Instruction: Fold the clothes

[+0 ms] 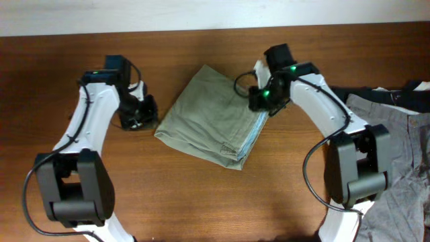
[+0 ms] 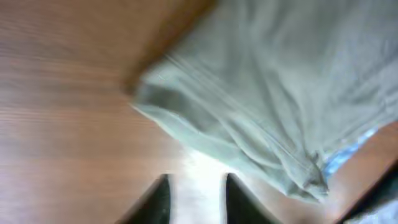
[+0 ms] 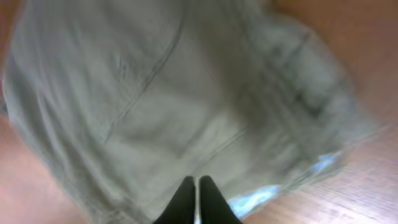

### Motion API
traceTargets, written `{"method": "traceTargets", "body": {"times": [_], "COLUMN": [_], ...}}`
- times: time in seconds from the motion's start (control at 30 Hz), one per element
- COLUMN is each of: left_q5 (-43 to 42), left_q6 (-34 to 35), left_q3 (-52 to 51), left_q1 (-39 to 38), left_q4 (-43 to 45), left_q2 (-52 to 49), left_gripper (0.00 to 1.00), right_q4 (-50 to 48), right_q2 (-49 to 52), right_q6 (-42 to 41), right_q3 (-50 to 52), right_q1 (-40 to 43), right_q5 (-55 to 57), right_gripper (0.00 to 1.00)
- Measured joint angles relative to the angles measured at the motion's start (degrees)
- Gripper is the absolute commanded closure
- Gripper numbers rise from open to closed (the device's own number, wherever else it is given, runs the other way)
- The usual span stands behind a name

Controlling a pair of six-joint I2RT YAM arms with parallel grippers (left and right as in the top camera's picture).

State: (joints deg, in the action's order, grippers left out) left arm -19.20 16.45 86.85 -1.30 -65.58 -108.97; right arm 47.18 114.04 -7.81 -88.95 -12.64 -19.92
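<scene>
The pale khaki-olive shorts (image 1: 211, 114) lie folded into a compact rectangle on the middle of the table, with the light-blue lining (image 1: 254, 134) showing at their right edge. My left gripper (image 1: 141, 119) is open and empty above the wood just left of the shorts. In the left wrist view its fingers (image 2: 196, 193) frame bare table, with the shorts (image 2: 267, 93) ahead. My right gripper (image 1: 259, 101) is over the shorts' right edge. In the right wrist view its fingers (image 3: 198, 186) are shut together over the fabric (image 3: 155, 93), near the blue lining (image 3: 261, 198).
Grey trousers (image 1: 403, 154) lie heaped at the right edge of the table, with a black garment (image 1: 376, 94) behind them. The brown wooden table (image 1: 201, 195) runs to a pale wall at the back.
</scene>
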Motion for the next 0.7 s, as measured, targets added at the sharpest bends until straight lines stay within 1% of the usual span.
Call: {"method": "traceTargets", "body": {"times": [0.07, 0.1, 0.13, 0.17, 0.23, 0.27, 0.3, 0.33, 0.37, 0.43, 0.47, 0.5, 0.57, 0.67, 0.7], "left_q5": [-0.7, -1.0, -1.4, -1.7, -1.9, -2.3, -3.5, -6.3, -7.8, -11.8, -13.7, -17.4, -21.5, -25.3, -25.9], "left_q6": [0.2, 0.7, 1.7, 2.8, 7.6, 8.5, 9.6, 10.9, 11.8, 15.4, 17.2, 20.2, 24.2, 30.0, 31.3], "left_q3": [-0.3, -0.8, -1.6, -2.8, -6.4, -7.2, -8.3, -10.7, -12.5, -18.1, -21.0, -24.3, -27.9, -32.1, -33.0], "left_q1": [-3.3, -4.9, -6.6, -7.6, -8.3, -8.3, -8.2, -8.1, -8.1, -8.1, -8.1, -8.0, -8.0, -8.9, -9.6], "left_q4": [-0.9, -0.9, -0.8, -0.7, -0.5, 0.0, 1.5, 4.1, 6.5, 13.8, 19.6, 25.7, 34.2, 42.9, 44.9], "left_q2": [0.0, 0.0, 0.0, 0.0, 0.0, 0.0, 0.0, 0.0, 0.0, 0.0, 0.1, 0.1, 1.2, 2.1, 2.2], "left_gripper": [0.45, 0.28, 0.21, 0.19, 0.18, 0.17, 0.17, 0.14, 0.13, 0.13, 0.13, 0.13, 0.13, 0.14, 0.17], "right_q4": [-4.9, -6.4, -7.4, -7.9, -6.6, -5.7, -3.7, -2.8, -1.2, 0.1, 0.4, 0.4, 0.7, 0.9, 0.9], "right_q2": [0.0, 0.1, 0.3, 0.8, 3.9, 4.8, 6.2, 6.6, 6.8, 6.8, 6.8, 6.8, 6.8, 6.8, 6.8], "right_q6": [0.4, 0.4, 0.3, 0.1, -0.8, -1.6, -3.4, -4.7, -6.8, -9.2, -10.0, -10.5, -11.1, -11.5, -11.5], "right_q3": [0.0, 0.0, 0.0, 0.0, 0.0, 0.0, 0.0, 0.0, 0.0, 0.0, 0.0, 0.0, 0.0, 0.0, 0.0], "right_q1": [1.5, 2.2, 2.4, 2.4, 2.3, 2.3, 2.3, 2.3, 2.3, 2.3, 2.3, 2.3, 2.3, 2.3, 2.3], "right_q5": [0.6, 0.8, 0.9, 0.9, 0.9, 1.1, 2.2, 3.1, 4.4, 6.1, 6.5, 7.0, 7.1, 7.3, 7.3], "right_gripper": [0.89, 0.89, 0.90, 0.93, 0.94, 0.93, 0.93, 0.93, 0.93, 0.93, 0.93, 0.93, 0.93, 0.93, 0.93]}}
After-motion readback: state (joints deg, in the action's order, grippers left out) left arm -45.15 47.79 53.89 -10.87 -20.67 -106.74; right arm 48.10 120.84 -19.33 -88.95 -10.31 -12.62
